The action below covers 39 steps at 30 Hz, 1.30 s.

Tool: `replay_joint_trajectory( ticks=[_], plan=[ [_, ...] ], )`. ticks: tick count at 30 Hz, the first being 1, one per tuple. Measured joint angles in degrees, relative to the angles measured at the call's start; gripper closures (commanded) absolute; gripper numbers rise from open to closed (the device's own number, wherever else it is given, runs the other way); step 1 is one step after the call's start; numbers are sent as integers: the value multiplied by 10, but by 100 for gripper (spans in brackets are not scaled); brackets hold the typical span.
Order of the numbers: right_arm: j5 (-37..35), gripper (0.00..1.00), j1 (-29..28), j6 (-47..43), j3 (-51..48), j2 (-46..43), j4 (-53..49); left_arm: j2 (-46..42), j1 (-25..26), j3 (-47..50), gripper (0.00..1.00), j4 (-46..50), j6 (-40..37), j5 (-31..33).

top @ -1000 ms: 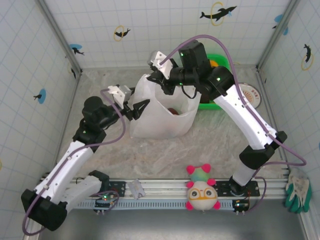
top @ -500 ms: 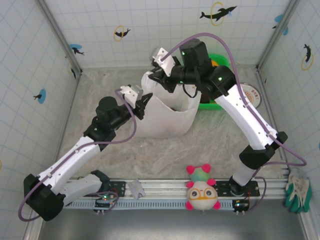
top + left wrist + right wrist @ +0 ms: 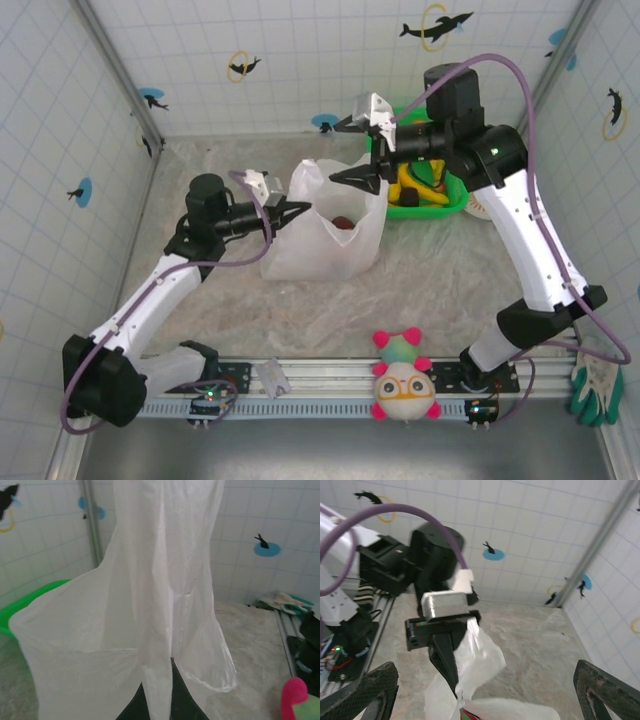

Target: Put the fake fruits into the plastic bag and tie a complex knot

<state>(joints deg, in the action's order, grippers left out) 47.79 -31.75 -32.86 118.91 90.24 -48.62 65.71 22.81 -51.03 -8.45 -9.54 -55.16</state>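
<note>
The white plastic bag [image 3: 322,240] stands open in the middle of the table, with a red fruit [image 3: 343,223] inside it. My left gripper [image 3: 293,209] is shut on the bag's left handle strap; in the left wrist view the film [image 3: 165,595] runs down between the dark fingers [image 3: 187,700]. My right gripper [image 3: 352,150] hangs open above the bag's far rim, holding nothing. From the right wrist view, the left gripper [image 3: 445,660] pinches the white strap [image 3: 480,655], and the right gripper [image 3: 482,670] stands wide apart. Yellow bananas [image 3: 412,183] and a dark purple fruit [image 3: 408,198] lie in the basket.
A green basket [image 3: 445,208] sits behind the bag on the right, under the right arm, with a round plate [image 3: 483,206] beside it. A pink-and-green plush toy [image 3: 402,378] rests on the front rail, and a glove [image 3: 597,382] lies at the front right corner.
The left gripper closed on the bag's left handle. The right gripper let go of the top of that handle, opened wide and swung right and up; the bag top slumped.
</note>
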Motion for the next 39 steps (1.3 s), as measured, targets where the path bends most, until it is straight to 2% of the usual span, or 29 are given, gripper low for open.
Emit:
replay_joint_trajectory(
  ticks=[5,8,12,17,20,22,26,33,35,37,39],
  plan=[
    [27,14,-13,-11,-7,6,2,15,0,-30,100,49,-45,-68],
    [33,23,-26,-13,-7,11,4,15,0,-33,100,57,-58,-85],
    [34,44,-44,-10,-7,23,8,15,0,-33,100,66,-69,-97],
    [28,63,-68,-12,-11,38,9,16,0,-33,100,67,-72,-103],
    [24,82,-74,-8,-20,39,9,16,0,-33,100,67,-72,-103],
    [19,100,-76,-6,-21,40,10,16,0,-33,100,67,-72,-103],
    [-5,100,-76,7,-21,40,21,16,0,-33,100,67,-72,-102],
    [-91,100,-77,62,-21,40,37,16,0,-19,100,41,-72,-97],
    [-105,100,-78,70,-21,40,35,16,-1,-13,86,30,-72,-92],
    [-117,100,-80,75,-20,40,36,16,-5,-7,62,24,-68,-88],
    [-125,100,-81,77,-17,40,38,15,-9,-1,46,24,-63,-82]
  ],
)
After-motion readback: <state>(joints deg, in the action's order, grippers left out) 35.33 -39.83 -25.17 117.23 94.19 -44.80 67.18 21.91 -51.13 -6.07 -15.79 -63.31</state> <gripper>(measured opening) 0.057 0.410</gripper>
